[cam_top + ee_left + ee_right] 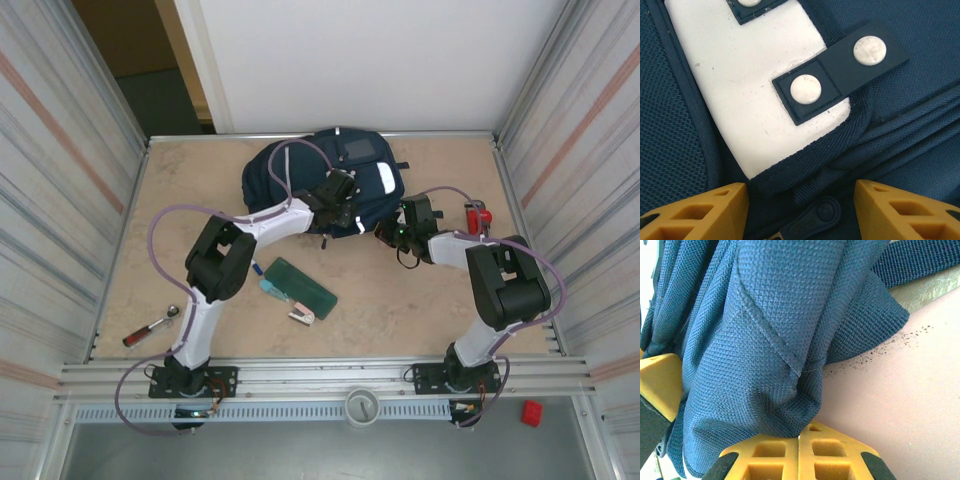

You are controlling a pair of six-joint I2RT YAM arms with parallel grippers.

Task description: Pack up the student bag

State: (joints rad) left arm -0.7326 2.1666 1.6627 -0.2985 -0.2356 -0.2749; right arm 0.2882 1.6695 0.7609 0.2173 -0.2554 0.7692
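Observation:
The student bag, navy with white patches, lies at the back middle of the table. My left gripper hovers low over its front. In the left wrist view the yellow fingers stand apart, so the left gripper is open. A dark rubber zipper pull lies between them, touching neither, below a white patch with snap tabs. My right gripper is at the bag's right lower edge. Seen from the right wrist, the right gripper is shut, with a fold of bag fabric pinched at its tips.
A green flat case lies in front of the bag, with a small pink and white item beside it. A red-handled tool sits near the left arm's base. A red object stands at the right. Metal walls enclose the table.

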